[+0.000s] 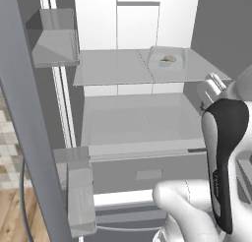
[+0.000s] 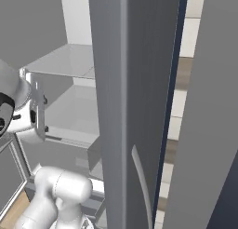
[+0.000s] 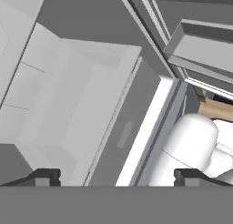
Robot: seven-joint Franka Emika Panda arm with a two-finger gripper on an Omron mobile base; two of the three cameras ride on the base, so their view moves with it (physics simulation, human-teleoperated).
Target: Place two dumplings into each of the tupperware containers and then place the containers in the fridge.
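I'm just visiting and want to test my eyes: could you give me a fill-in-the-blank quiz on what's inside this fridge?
The fridge door stands ____.
A tupperware container sits on the fridge's upper ____.
Inside that container lie beige ____.
The pincer holds ____.

Missing words: open; shelf; dumplings; nothing

The tall grey-silver fridge (image 1: 29, 137) looked like smooth matt metal outside, its pale grey-white inner shelf (image 1: 113, 69) smooth and faintly glossy. The shallow translucent grey-white tupperware container (image 1: 167, 56) seemed thin plastic, holding lumpy, rough-looking beige dumplings (image 1: 167, 60). The floor (image 1: 10, 206) looked like light wood.
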